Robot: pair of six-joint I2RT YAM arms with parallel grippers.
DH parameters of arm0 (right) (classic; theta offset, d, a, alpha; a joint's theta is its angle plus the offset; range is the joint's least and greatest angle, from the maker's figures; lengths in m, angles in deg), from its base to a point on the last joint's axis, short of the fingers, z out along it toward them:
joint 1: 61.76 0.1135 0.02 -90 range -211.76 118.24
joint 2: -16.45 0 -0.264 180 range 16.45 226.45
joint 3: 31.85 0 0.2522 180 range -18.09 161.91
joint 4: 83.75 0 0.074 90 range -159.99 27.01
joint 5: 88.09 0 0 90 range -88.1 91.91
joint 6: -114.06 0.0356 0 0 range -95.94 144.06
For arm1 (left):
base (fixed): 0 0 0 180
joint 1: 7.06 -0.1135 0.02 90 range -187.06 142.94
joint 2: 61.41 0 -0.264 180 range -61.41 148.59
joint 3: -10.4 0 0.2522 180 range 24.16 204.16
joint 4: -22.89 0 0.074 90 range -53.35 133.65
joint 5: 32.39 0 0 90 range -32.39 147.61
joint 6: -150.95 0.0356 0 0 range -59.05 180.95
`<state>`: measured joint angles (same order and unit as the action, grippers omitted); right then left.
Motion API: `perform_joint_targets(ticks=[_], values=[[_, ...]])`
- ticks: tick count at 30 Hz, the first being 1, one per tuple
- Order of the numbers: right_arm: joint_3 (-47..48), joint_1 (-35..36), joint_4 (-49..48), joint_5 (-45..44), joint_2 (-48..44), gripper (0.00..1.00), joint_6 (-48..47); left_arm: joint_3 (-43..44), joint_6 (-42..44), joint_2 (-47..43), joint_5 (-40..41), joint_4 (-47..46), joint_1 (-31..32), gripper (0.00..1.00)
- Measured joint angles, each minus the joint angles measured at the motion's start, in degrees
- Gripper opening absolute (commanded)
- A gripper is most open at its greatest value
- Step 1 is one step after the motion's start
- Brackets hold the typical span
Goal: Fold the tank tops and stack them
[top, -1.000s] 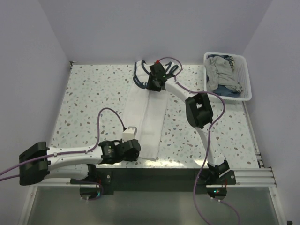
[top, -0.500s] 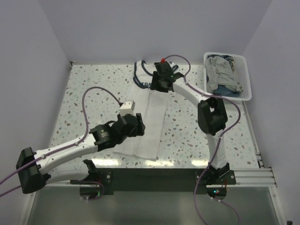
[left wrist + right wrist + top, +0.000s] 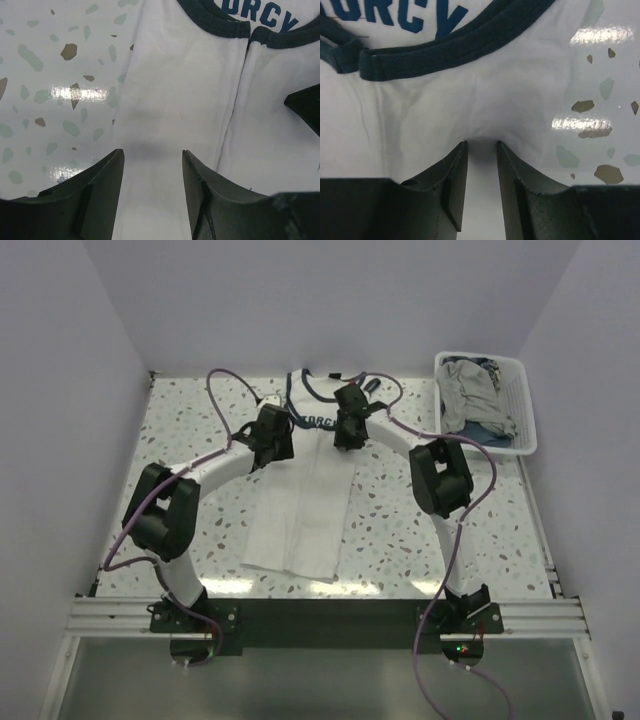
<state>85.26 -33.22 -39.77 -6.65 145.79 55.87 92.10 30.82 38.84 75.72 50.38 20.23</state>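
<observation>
Table (image 3: 180,420): white tank top (image 3: 305,510) flat at centre, sides folded in. Basket (image 3: 525,410), far right: grey tank top (image 3: 470,390) inside. Your left gripper (image 3: 152,155): jaws apart astride white cloth. Your right gripper (image 3: 481,145): nearly closed, fingers apart over white cloth. Print (image 3: 267,17) reads "ORCY", partly cut off.

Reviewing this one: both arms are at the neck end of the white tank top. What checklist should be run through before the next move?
1. White tank top lies flat on the table with its sides folded inward: ok.
2. Left tool is over the left folded panel, jaws apart: ok.
3. Right tool is over the right panel, just below the navy trim: ok.
4. Cloth actually pinched by either tool: cannot tell.
5. Grey tank top is out of the way in the basket: ok.
</observation>
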Motion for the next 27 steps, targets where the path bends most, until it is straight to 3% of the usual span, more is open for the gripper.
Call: perform_joint_targets(ticks=[11, 17, 22, 27], values=[[21.7, -7.37, 5.53, 0.46, 13.6, 0.37, -4.9, 1.22, 2.29, 2.82, -4.63, -1.09, -0.81, 0.58], [35.41, -9.11, 7.82, 1.29, 21.44, 0.48, -7.08, 5.9, 2.16, 5.66, -8.39, -1.2, -3.04, 0.59], [37.13, -9.79, 6.84, 4.2, 22.45, 0.6, -7.74, 9.7, 1.31, 8.57, -11.74, -1.49, -4.87, 0.65], [33.66, -10.03, 4.79, 5.53, 20.2, 0.7, -8.98, 8.02, 0.55, 7.02, -13.31, -2.27, -5.09, 0.7]])
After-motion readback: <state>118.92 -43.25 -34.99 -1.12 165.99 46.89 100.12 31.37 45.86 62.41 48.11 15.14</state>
